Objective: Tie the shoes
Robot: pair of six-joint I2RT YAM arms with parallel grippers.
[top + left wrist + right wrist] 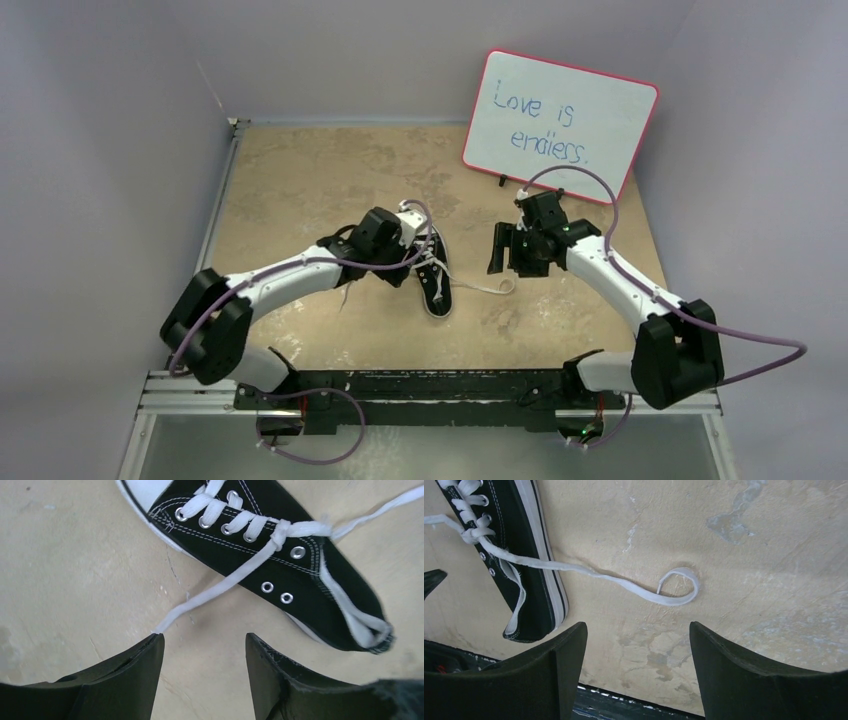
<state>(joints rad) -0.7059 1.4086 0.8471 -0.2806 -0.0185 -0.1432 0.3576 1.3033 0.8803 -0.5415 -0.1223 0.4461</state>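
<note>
Our left arm point(290, 272) reaches forward and inward from its base, with the wrist bent down toward the table. Our left gripper point(202, 640) hangs there with its jaws spread apart, the black fingers point(135, 675) tapering to wedges. Our right arm point(620, 280) also stretches forward and leans inward. Our right gripper point(638, 627) faces downward, jaws parted wide, well apart from the left one.

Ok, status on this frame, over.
Left gripper open, empty. Right gripper open, empty. Sneaker laces crossed, no bow, ends loose. Whiteboard behind, apart.
</note>
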